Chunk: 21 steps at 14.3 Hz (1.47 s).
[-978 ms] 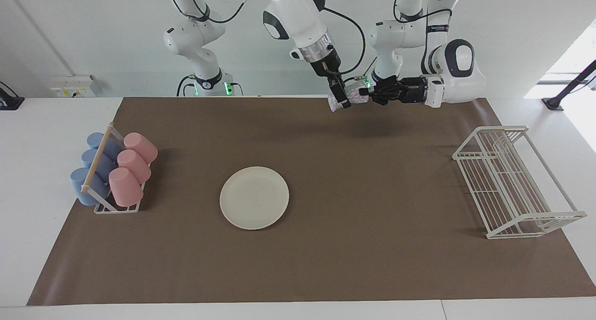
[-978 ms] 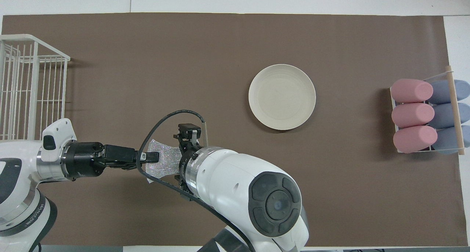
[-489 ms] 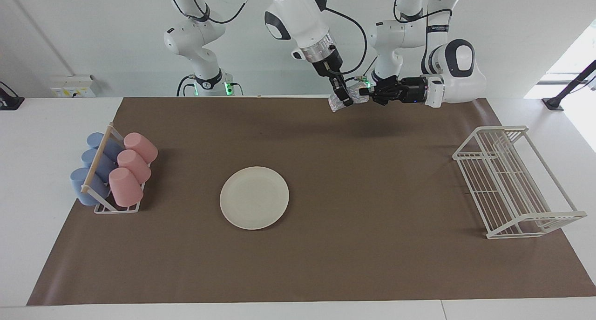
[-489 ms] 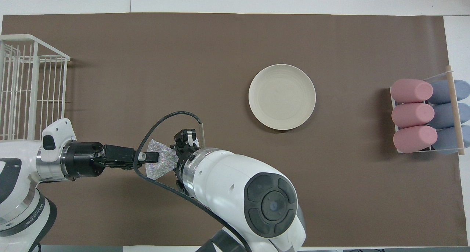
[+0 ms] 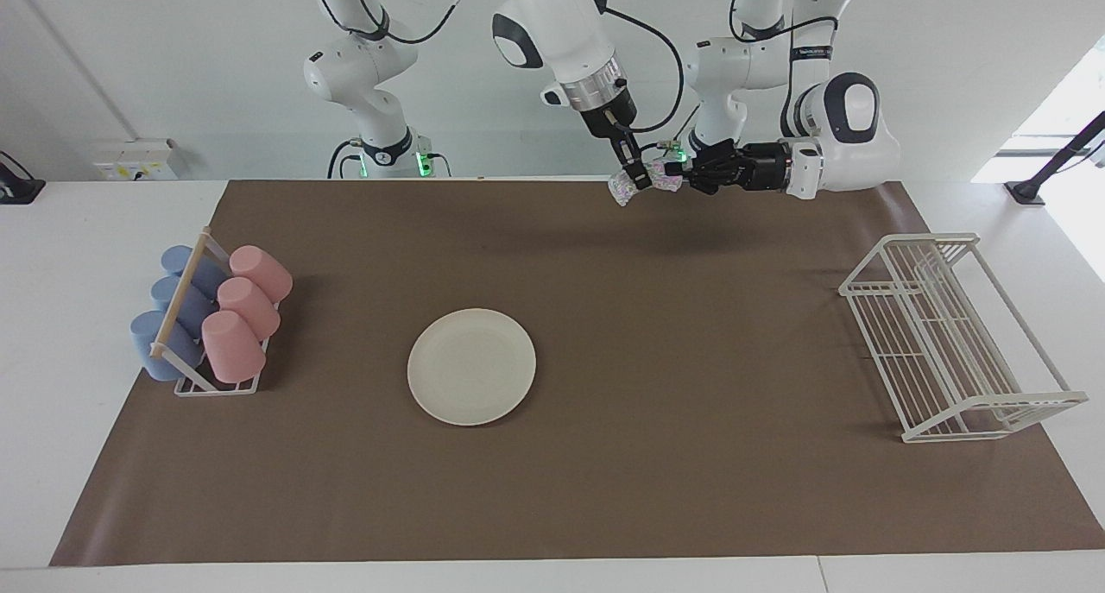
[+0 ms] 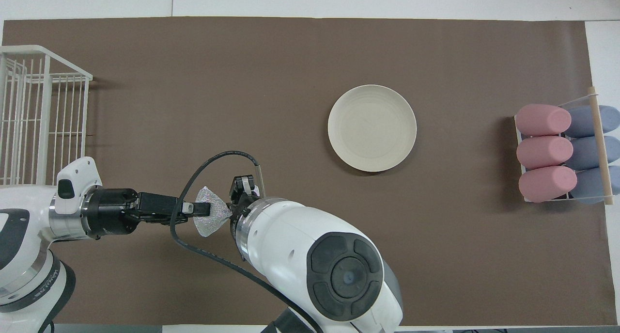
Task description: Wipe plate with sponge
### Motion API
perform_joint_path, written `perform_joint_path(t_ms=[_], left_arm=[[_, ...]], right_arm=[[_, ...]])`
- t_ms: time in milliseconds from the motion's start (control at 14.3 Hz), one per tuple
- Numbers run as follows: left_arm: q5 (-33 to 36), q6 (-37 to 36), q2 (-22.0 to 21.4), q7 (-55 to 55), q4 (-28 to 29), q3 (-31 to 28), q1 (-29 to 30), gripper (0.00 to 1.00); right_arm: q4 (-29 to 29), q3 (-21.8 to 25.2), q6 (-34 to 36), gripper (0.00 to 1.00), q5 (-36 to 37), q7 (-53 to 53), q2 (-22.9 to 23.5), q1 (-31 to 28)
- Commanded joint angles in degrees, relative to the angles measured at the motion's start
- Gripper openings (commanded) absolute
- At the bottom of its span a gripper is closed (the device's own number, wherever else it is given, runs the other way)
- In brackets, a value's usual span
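Overhead view showed my right gripper [image 6: 231, 210] had just clamped onto the sponge [image 6: 209, 216] my left gripper [image 6: 203, 208] still pinched, so the handover was nearly complete.

A robotics laboratory set up for a kitchen-chore trial: two white Franka arms [image 5: 777, 66] are mounted at the head of a white bench [image 5: 104, 230] covered by a brown paper mat [image 5: 604, 334], against a bare pale wall with a socket box [image 5: 138, 159] fixed to it. Household props stand in for a kitchen, with a cream plate [image 5: 471, 366], a holder of pink and blue cups [image 5: 211, 317] and a white wire rack [image 5: 950, 338] laid out on the mat.
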<state>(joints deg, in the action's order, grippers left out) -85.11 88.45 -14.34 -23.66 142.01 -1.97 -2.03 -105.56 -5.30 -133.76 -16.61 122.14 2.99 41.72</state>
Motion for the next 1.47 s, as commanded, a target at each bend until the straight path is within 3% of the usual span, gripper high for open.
perform_joint_path(t_ms=[0, 70, 280, 489, 839, 1118, 1398], left_arm=[[5.2, -0.1, -1.5, 1.1, -0.6, -0.6, -0.3, 0.77], [5.8, 0.0, -1.7, 3.2, -0.8, -0.5, -0.2, 1.0], [6.1, 0.1, -1.7, 3.6, -1.1, -0.6, 0.0, 1.0], [6.4, 0.2, -1.6, 3.6, -1.1, -0.6, 0.1, 1.0], [11.5, 1.8, -1.2, 3.7, -2.9, -0.6, 0.2, 1.0], [21.2, 7.0, -1.2, 3.3, -4.8, -0.6, 0.2, 1.0], [31.2, 10.0, -0.7, 3.8, -8.0, -0.6, 1.7, 1.0]], right_arm=[[1.3, 0.0, 2.1, 0.0, 1.7, -1.3, 0.7, -0.3], [1.2, 0.0, 2.5, 0.0, 2.5, -1.7, 0.6, -0.3], [0.2, 0.0, 4.9, 0.0, 3.2, -9.5, 0.2, -1.2], [-1.8, 0.2, 5.0, 0.0, 3.2, -19.4, 0.4, -6.3], [-9.2, 0.2, -3.4, 0.0, 3.2, -39.9, 3.9, -13.6], [-14.7, 0.2, -7.8, 0.0, 3.1, -50.7, 4.8, -18.2], [-14.8, 0.3, -13.6, 0.0, 3.1, -56.9, 11.1, -20.6]])
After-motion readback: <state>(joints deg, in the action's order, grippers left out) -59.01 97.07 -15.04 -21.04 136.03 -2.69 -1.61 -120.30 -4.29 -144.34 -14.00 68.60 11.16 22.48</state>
